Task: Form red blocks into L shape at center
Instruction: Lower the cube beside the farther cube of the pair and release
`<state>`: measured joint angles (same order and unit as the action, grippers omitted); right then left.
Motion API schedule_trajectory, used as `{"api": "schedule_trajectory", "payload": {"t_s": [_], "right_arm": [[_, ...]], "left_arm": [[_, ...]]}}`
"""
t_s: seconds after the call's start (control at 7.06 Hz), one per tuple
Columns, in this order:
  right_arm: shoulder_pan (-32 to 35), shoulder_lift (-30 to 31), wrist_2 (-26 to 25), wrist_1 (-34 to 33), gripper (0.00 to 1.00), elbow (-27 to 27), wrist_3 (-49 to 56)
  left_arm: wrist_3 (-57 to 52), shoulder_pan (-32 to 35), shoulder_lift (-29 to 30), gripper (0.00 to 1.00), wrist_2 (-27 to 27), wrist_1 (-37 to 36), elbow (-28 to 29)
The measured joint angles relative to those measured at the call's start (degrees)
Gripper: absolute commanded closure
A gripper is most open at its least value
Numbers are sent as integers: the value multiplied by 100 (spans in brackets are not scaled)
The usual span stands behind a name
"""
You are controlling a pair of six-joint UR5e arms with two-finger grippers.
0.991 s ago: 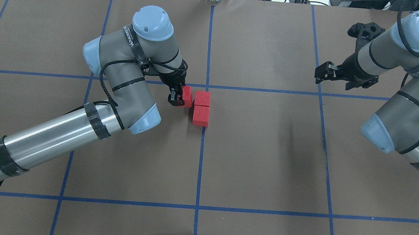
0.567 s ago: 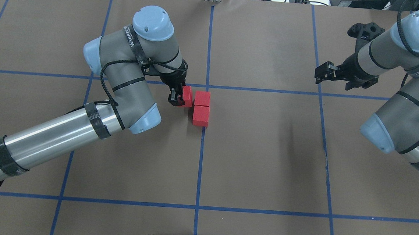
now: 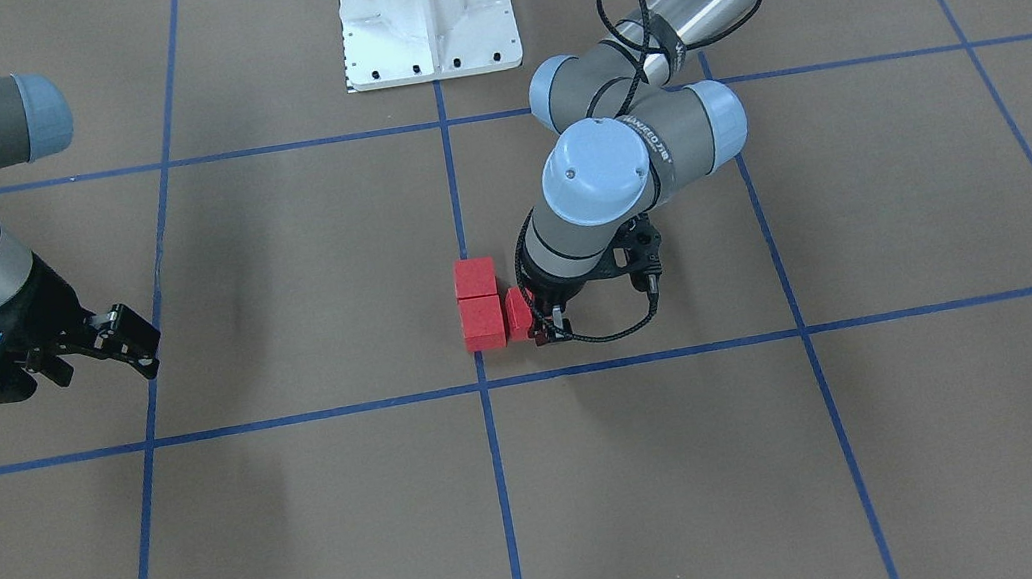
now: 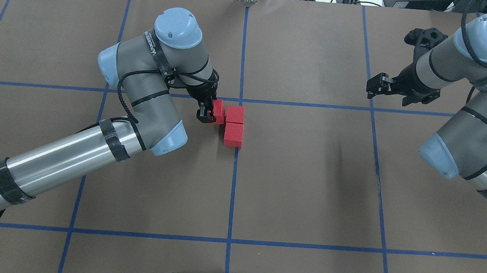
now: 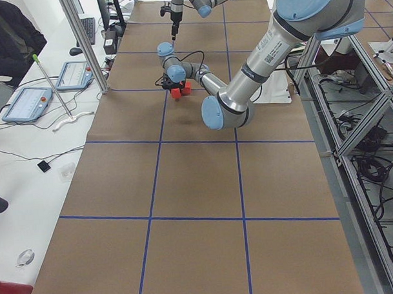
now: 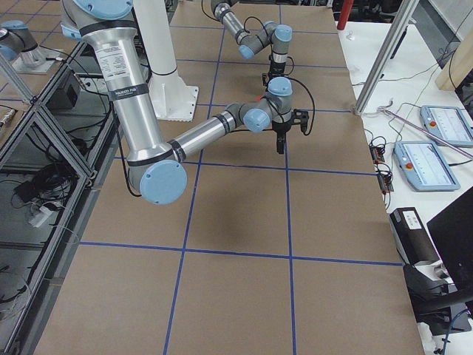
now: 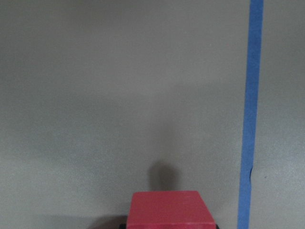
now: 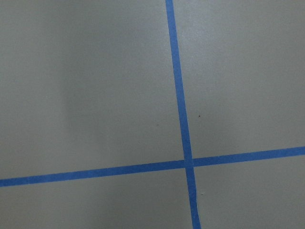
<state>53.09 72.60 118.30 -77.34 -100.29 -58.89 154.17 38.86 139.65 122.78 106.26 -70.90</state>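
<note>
Centrally, left claw [image 4: 210, 110] grips one red block [image 4: 218, 111] beside two touching blocks [image 4: 233, 128]; right claw [image 4: 372, 87] hangs released.

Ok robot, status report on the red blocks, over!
Left gripper shut on third red block, beside the other two red blocks at center. Right gripper open, empty, far aside. Nothing in the way.

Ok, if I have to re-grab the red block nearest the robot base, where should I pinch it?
From straight above, fingers on its two side faces, across the tape line. The near block butts the far block along its far face, so that axis is blocked. The left gripper holds the third block beside the far one, so both sides look free.
</note>
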Motion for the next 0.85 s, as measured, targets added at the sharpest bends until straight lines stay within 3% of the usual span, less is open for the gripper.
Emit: {"api": "schedule_trajectory", "payload": {"t_s": [0.85], "right_arm": [[1, 0, 9, 0, 0, -2, 0]], "left_arm": [[79, -11, 10, 100, 0, 83, 11]]}}
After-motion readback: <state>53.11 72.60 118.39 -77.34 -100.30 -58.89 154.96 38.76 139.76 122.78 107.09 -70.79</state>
